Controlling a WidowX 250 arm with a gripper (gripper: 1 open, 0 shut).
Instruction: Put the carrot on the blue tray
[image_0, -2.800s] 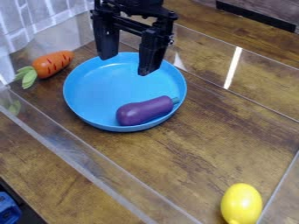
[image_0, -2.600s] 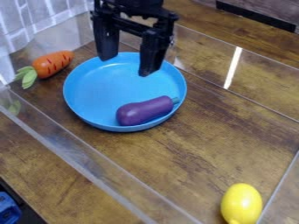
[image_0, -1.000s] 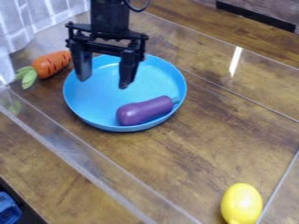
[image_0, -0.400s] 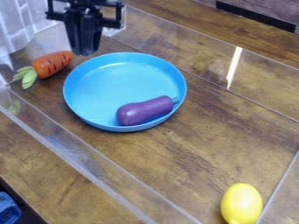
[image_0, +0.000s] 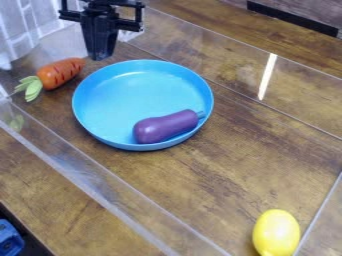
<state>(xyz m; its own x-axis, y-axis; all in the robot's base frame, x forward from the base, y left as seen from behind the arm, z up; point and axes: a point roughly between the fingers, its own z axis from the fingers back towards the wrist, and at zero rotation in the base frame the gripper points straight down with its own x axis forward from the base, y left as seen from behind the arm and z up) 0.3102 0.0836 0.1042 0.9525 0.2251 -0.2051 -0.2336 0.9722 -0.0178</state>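
The carrot, orange with a pale green leafy top, lies on the wooden table just left of the blue tray. It does not touch the tray's rim. My gripper hangs behind the tray's far-left rim, up and to the right of the carrot. Its black fingers are pressed together and hold nothing.
A purple eggplant lies inside the tray near its right front. A yellow lemon sits at the front right of the table. Clear plastic walls run along the left side and across the front of the work area.
The gripper has moved from over the tray to the back left, toward the carrot, and its fingers have gone from wide open to shut. The carrot, eggplant and lemon have not moved.
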